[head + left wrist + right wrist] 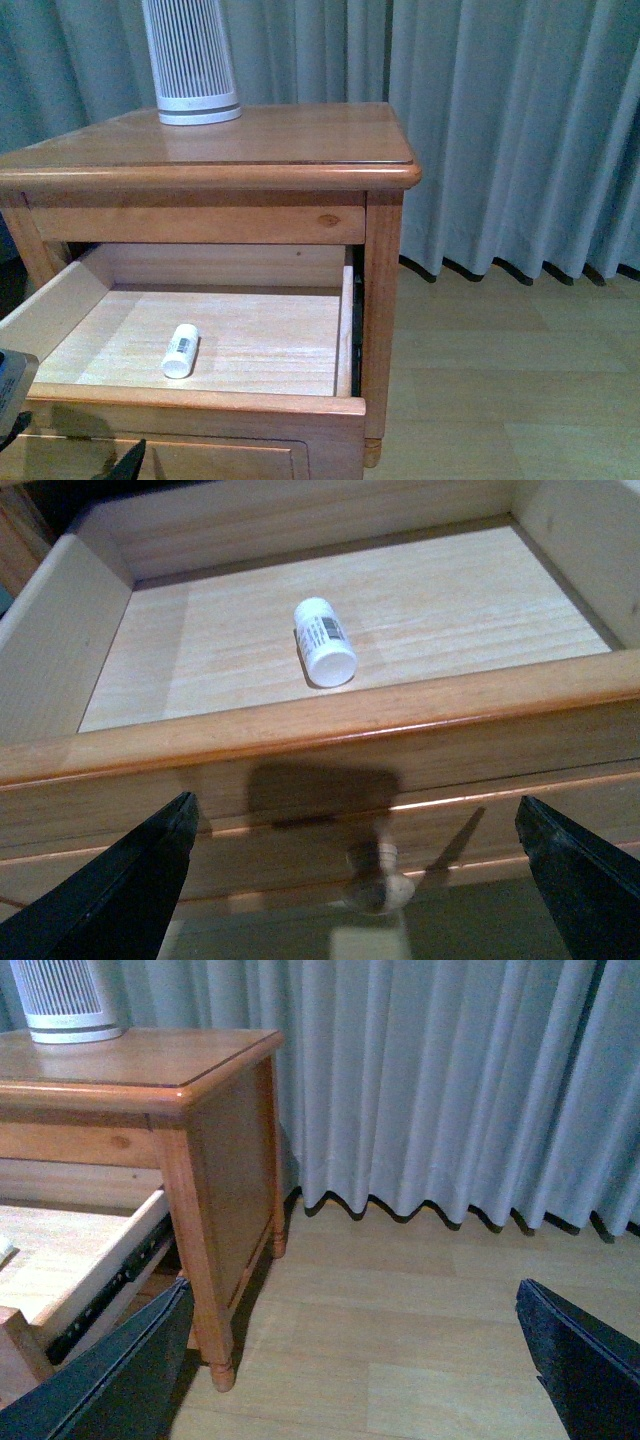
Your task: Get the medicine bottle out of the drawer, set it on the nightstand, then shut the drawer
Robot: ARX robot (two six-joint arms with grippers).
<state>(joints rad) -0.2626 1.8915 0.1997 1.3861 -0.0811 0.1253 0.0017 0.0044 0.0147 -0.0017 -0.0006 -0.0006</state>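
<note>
Drawer (200, 401) stands open, medicine bottle (181, 350) lying on its side inside. Left end effector (355, 802) gapes empty near the knob (378, 885), and right end effector (352, 1292) gapes empty too.

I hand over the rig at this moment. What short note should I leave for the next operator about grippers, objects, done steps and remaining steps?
Left gripper: open, empty, in front of the drawer, near its knob.
Right gripper: open, empty, beside the nightstand, above the floor.
Medicine bottle: lying on its side inside the drawer, not gripped.
Done: drawer is open.
Remaining: grasp bottle, set it on the nightstand top, push drawer shut.
</note>
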